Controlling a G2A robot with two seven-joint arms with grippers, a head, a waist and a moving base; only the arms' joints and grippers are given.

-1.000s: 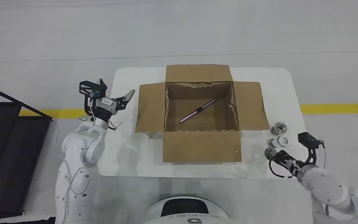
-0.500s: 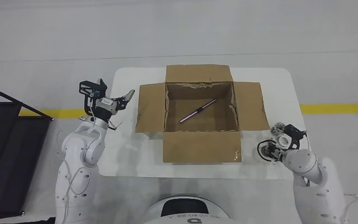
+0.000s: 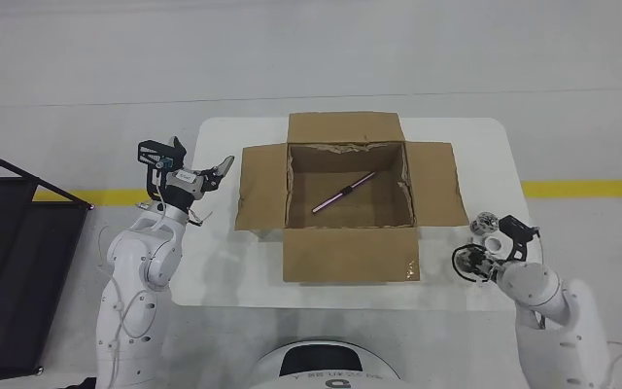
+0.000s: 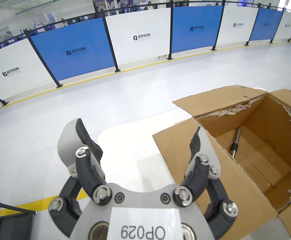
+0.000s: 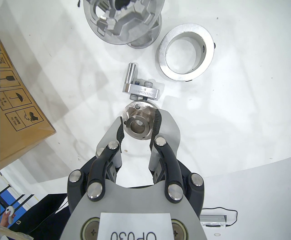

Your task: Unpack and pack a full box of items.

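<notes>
1. Step check first: the brown cardboard box (image 3: pixel 350 255) sits in the middle of the white surface (image 3: pixel 233 263), all four flaps folded out. Only a slim metal rod (image 3: pixel 343 193) lies slantwise on its floor.
2. The right hand (image 5: pixel 139 119) is at the near right corner of the surface, just off the box's right flap. It's opening around a small round steel hub (image 5: pixel 138 125). The hub is resting on the surface.
3. My guess is the box is nearly unpacked or packing has only just begun. These shots alone don't settle which.
4. If the hub goes in next, it needs a straight lift first, because a silver clamp block (image 5: pixel 141 91) with a short pin sits right against it. Then it has to carry over the right flap and down inside.
5. The left hand (image 4: pixel 138 125) is spread wide and holding nothing, hanging by the box's left flap.
6. On materials, the hub is smooth machined metal with a flange and a bore, so the ribbed black pads (image 5: pixel 156 122) will probably do the holding. Nearby are a wide aluminium ring (image 5: pixel 181 76), bright and slick, and a cast grey spoked part (image 5: pixel 120 20), rougher and matte. The cardboard is torn and fuzzy along the inner rim.
</notes>
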